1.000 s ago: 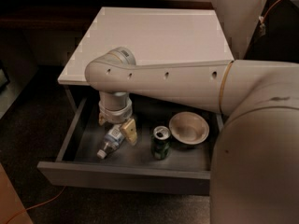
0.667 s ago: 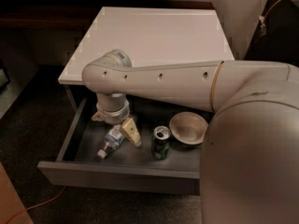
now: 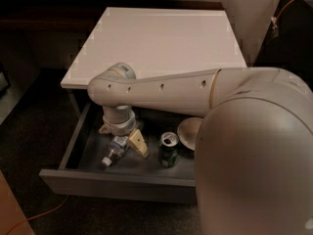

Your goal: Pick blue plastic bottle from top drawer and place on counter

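Tool [image 3: 122, 141], jaws spread, straddles the lying blue plastic bottle [image 3: 114, 150] in the top drawer [image 3: 117, 184]; an off-centre squeeze could squirt it toward the green can [image 3: 168, 150].

A green can [image 3: 168, 150] stands upright between the end effector [image 3: 122, 140] and a pale bowl [image 3: 188, 130].

You see the cream gripper [image 3: 123, 140] left of centre, a grey drawer [image 3: 117, 185], a clear bottle [image 3: 115, 150] with a bluish-white label and white cap, a green can [image 3: 168, 150], an off-white bowl [image 3: 188, 131] and a white counter [image 3: 161, 38].
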Robot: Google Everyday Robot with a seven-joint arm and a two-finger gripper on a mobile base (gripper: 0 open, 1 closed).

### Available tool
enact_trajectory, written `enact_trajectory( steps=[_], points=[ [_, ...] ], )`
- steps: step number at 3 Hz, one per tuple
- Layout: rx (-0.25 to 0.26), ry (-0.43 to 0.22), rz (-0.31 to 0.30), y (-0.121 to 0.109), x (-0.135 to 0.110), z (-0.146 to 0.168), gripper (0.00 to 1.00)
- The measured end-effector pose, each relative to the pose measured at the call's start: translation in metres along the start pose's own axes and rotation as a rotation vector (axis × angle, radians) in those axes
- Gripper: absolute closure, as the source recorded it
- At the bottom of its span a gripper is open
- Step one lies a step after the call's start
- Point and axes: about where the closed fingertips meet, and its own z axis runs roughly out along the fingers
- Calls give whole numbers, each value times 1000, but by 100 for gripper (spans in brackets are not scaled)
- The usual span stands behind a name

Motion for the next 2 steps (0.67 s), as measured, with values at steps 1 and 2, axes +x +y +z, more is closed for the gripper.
enact_trajectory(
  steps=[1, 2],
  points=[
    [-4, -3, 4, 0, 0, 11, 24],
    [7, 2, 16, -5, 1, 13, 48]
  ],
)
